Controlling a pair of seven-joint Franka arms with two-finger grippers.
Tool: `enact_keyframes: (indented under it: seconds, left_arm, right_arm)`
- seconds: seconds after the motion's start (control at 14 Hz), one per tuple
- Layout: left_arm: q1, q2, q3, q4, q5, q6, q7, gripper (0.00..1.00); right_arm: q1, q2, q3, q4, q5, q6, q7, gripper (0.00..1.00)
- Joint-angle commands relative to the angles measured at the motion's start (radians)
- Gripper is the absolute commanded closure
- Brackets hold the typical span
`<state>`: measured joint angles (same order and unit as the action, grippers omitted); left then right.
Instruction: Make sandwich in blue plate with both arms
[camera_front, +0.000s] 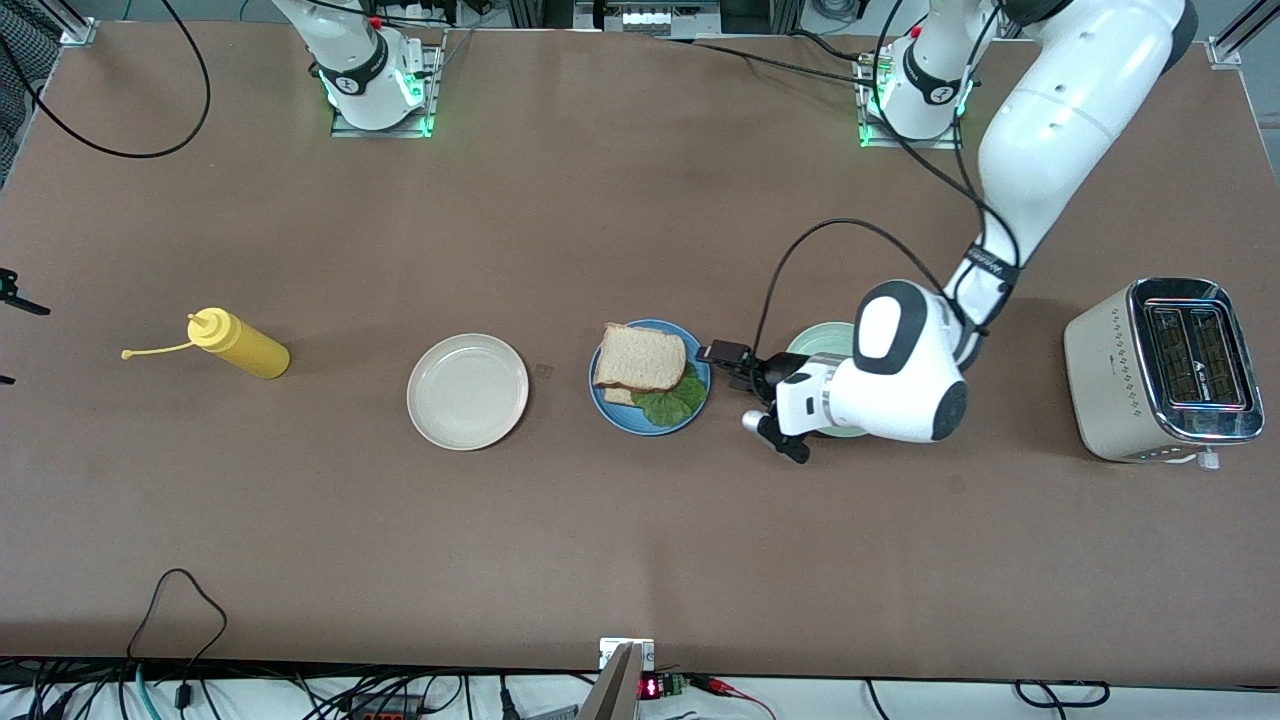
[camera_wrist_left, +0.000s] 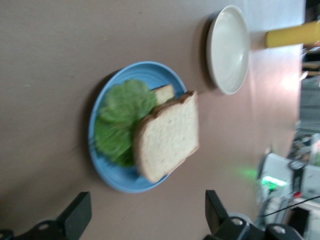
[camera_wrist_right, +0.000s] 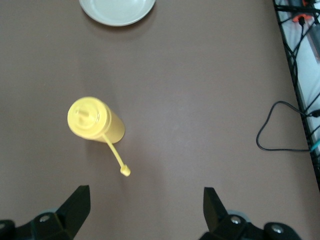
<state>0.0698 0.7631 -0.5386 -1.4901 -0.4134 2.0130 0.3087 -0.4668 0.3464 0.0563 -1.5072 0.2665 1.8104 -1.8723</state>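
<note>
The sandwich (camera_front: 643, 366) lies on the blue plate (camera_front: 604, 404) mid-desk, its top slice skewed off the lettuce (camera_front: 670, 403), just beside the empty, wide-open left gripper (camera_front: 738, 385), while the right gripper (camera_wrist_right: 145, 212), also wide, moves near the yellow squeeze bottle (camera_wrist_right: 93, 119).

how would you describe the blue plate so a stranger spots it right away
Three round plates sit in a row across the brown table, between a yellow squeeze bottle and a toaster. The blue plate is the middle one, between the beige plate and the mint-green plate. Only it holds the sandwich.
</note>
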Motion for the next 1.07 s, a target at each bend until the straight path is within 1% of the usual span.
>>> enact_keyframes:
  seconds: [0.0,0.07,0.21,0.29,0.43,0.5,0.71,0.79,0.86,0.93,1.0]
  left_arm:
    - [0.013,-0.126,0.031,-0.015,0.244,-0.132,-0.059,0.00]
    - [0.018,-0.155,0.029,-0.013,0.352,-0.184,-0.077,0.00]
    - [0.021,-0.212,0.034,-0.009,0.483,-0.288,-0.117,0.00]
    - [0.021,-0.237,0.034,0.011,0.571,-0.362,-0.135,0.00]
    - [0.018,-0.269,0.022,0.086,0.751,-0.503,-0.135,0.00]
    - [0.016,-0.275,0.019,0.137,0.804,-0.561,-0.138,0.00]
    - [0.021,-0.286,0.020,0.301,0.805,-0.747,-0.128,0.00]
    - [0.010,-0.309,0.046,0.333,0.782,-0.758,-0.132,0.00]
    - [-0.008,-0.352,0.087,0.329,0.763,-0.757,-0.143,0.00]
    - [-0.051,-0.390,0.167,0.326,0.690,-0.752,-0.157,0.00]
    - [-0.098,-0.442,0.281,0.295,0.618,-0.729,-0.180,0.00]
  right_arm:
    - [0.048,-0.036,-0.003,-0.016,-0.023,0.010,0.212,0.00]
    - [0.078,-0.049,-0.003,-0.019,-0.024,0.010,0.299,0.00]
    - [0.146,-0.066,-0.006,-0.019,-0.033,0.009,0.498,0.00]
    - [0.172,-0.070,-0.007,-0.019,-0.042,0.009,0.660,0.00]
    - [0.212,-0.087,-0.010,-0.021,-0.062,-0.005,0.931,0.00]
    - [0.227,-0.093,-0.013,-0.027,-0.087,-0.016,1.020,0.00]
    - [0.231,-0.096,-0.015,-0.028,-0.096,-0.106,1.299,0.00]
    - [0.237,-0.098,-0.022,-0.028,-0.098,-0.121,1.362,0.00]
    - [0.266,-0.108,-0.044,-0.028,-0.102,-0.143,1.437,0.00]
    - [0.334,-0.121,-0.099,-0.027,-0.130,-0.163,1.544,0.00]
    - [0.402,-0.136,-0.151,-0.025,-0.159,-0.190,1.632,0.00]
